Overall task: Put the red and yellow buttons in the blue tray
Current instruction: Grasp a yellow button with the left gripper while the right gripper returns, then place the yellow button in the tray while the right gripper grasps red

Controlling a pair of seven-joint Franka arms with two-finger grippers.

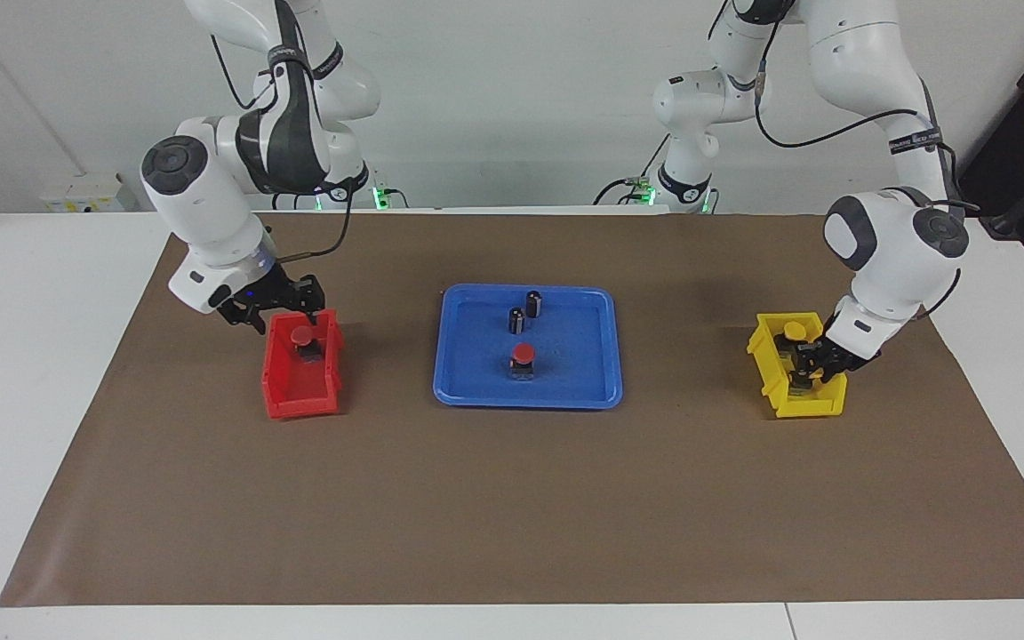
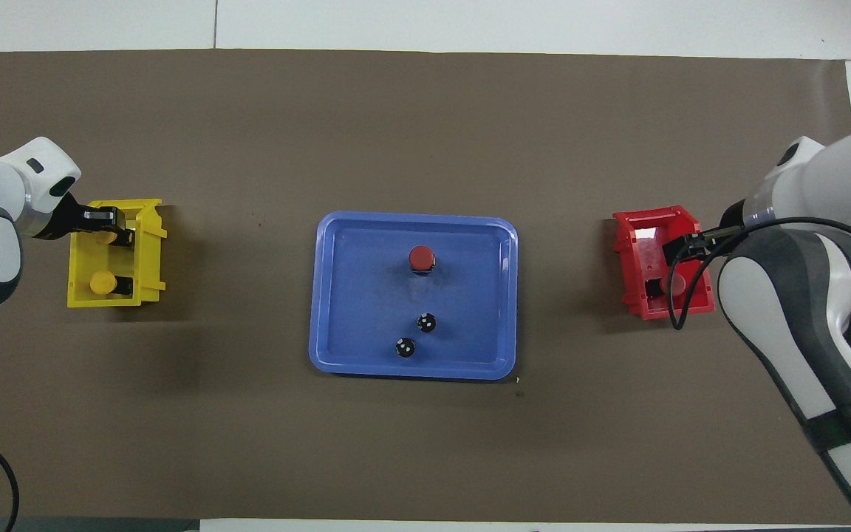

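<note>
The blue tray lies at mid table. One red button stands in it. A second red button sits in the red bin. My right gripper hangs open high above that bin, apart from the button. One yellow button stands in the yellow bin. My left gripper is down inside this bin at the other yellow button.
Two small black cylinders stand in the blue tray, nearer to the robots than the red button. A brown mat covers the table. The red bin is toward the right arm's end, the yellow bin toward the left arm's end.
</note>
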